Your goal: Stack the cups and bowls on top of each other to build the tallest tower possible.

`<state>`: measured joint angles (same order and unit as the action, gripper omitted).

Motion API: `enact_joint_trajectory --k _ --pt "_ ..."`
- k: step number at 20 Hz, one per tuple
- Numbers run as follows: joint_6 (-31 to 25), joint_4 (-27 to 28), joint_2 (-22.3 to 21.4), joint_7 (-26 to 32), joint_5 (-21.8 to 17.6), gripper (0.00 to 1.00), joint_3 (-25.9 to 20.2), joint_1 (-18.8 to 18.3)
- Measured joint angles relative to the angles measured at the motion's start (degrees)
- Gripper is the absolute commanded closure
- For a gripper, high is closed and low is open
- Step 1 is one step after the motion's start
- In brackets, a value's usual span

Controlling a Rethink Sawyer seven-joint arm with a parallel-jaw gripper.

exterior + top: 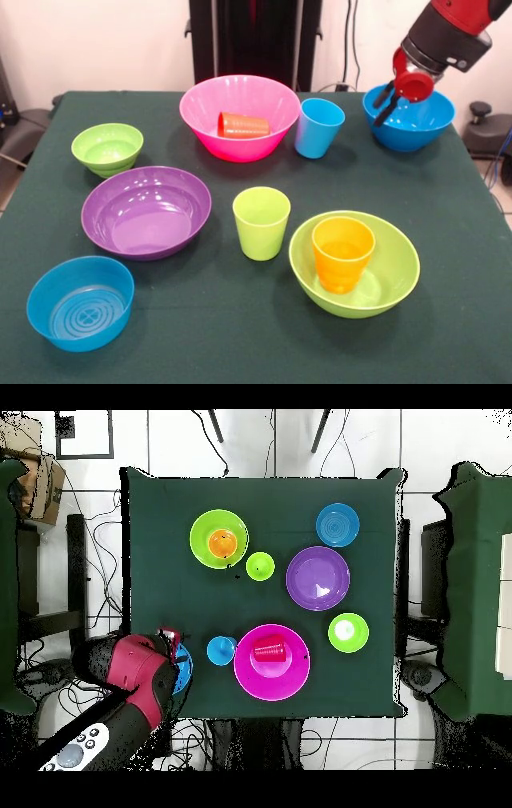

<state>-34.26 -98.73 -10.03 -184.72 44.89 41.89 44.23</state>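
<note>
Pincer (386, 100) hovers open over the large blue bowl (416, 126) at the surface's far corner; we judge it light, stiff, slippery, best held by its thin wall.

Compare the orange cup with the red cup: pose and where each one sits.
The orange cup stands upright with its mouth up; the red cup lies on its side. The orange cup sits in the large lime green bowl at the near side; the red cup rests in the pink bowl farther back. Both are small tapered tumblers inside a big bowl.
</note>
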Motion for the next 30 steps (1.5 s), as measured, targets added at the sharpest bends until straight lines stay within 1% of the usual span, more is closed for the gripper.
enact_joint_trajectory --k 4,13,19,23,30 --pt "-2.01 0.24 -0.01 0.00 0.00 0.00 0.88 0.27" --pt "-2.21 0.45 0.25 0.00 0.01 0.00 1.35 1.24" --pt "-2.23 0.47 2.32 0.00 0.01 0.00 1.40 3.84" --pt "-2.20 0.49 3.61 -0.01 0.02 0.00 1.53 4.87" --pt "-2.21 0.53 5.74 -0.93 0.19 0.00 3.08 6.53"
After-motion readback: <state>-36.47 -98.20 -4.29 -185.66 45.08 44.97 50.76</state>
